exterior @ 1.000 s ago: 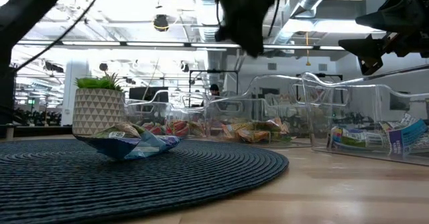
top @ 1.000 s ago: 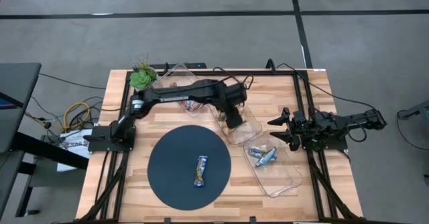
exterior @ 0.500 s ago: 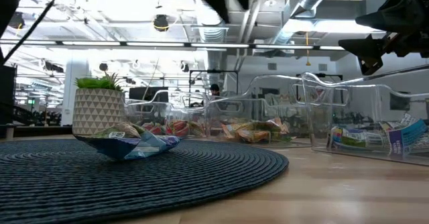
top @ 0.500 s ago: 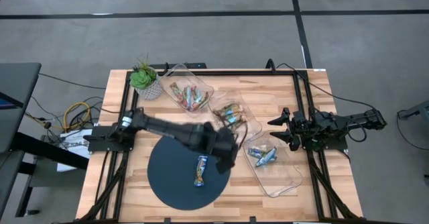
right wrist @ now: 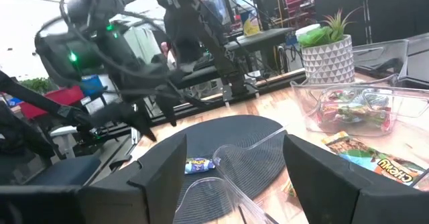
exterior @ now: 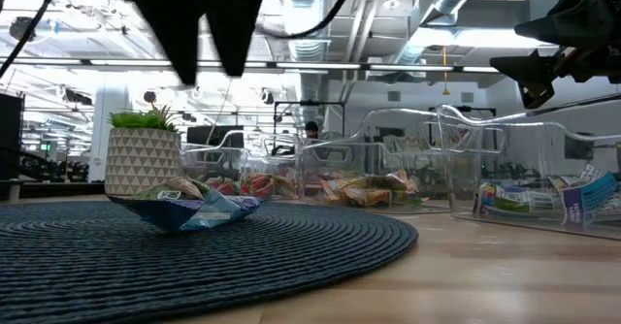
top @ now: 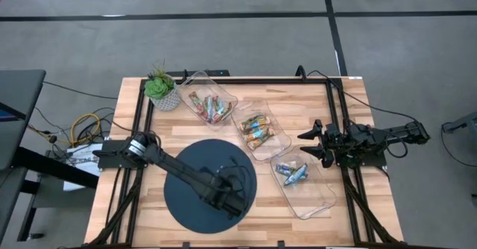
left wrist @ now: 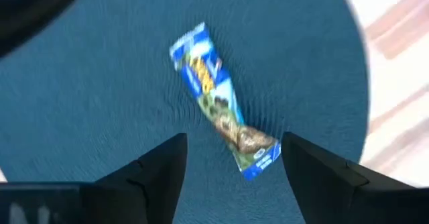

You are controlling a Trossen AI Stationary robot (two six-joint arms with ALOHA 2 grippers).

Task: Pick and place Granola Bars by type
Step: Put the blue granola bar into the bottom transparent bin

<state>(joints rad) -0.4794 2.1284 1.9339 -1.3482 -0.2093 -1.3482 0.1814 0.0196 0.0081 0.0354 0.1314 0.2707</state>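
A blue-and-white granola bar [left wrist: 224, 113] with brown print lies on a dark blue woven round mat [top: 186, 167]. Green-red, orange-yellow and blue-silver bars fill three clear trays [top: 317, 197] on the pale wood desk [top: 298, 100]. A green plant [top: 157, 83] sits in a white patterned pot [exterior: 142, 161].

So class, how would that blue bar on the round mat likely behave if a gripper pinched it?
The blue bar looks thin and glossy, so it is probably light and may slip. Its wrapper ends curl off the mat, so it likely crinkles.

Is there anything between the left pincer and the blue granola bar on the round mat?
Nothing: in the left wrist view only bare mat separates the open left pincer from the blue granola bar.
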